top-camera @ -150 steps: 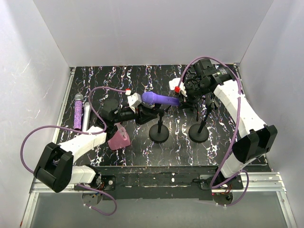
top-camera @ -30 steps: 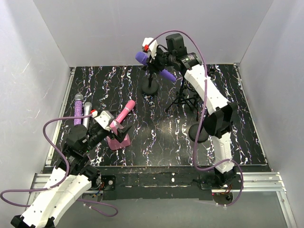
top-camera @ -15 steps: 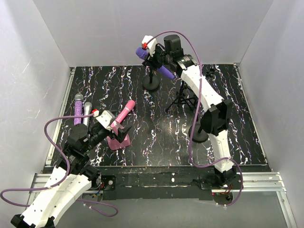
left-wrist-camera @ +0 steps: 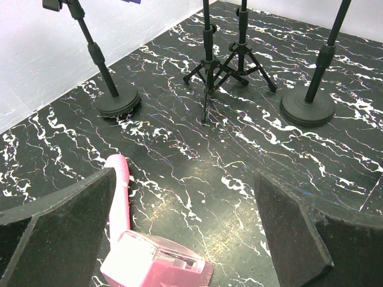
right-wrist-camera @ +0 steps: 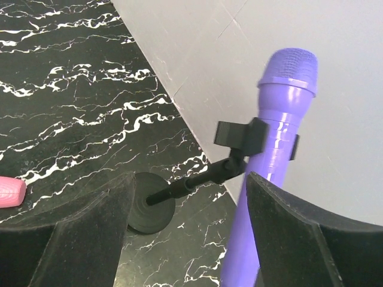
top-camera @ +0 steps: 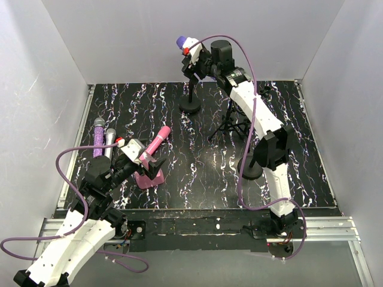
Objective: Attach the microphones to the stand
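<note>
where white walls (top-camera: pixel 179 36) box in the black marbled table (top-camera: pixel 197 173), a round-based stand (top-camera: pixel 190 106) at the back holds the plain purple microphone (right-wrist-camera: pixel 269 149) in its clip, with the right gripper (right-wrist-camera: pixel 190 176) spread either side. nearer and left of that stand lie the pink microphone (top-camera: pixel 157 140), pink block (top-camera: pixel 149 176), glittery purple microphone (top-camera: pixel 97 140) and silver-grey microphone (top-camera: pixel 110 143), with the left gripper (left-wrist-camera: pixel 184 176) spread by the block. a tripod stand (top-camera: pixel 230 122) sits to its right.

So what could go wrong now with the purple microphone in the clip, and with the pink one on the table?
1. The purple microphone hangs only in the clip. The open right gripper flanks it closely, so pulling back could knock it or tip the stand.
2. The pink microphone seems to touch the pink block. The open left gripper might push both when closing.
</note>
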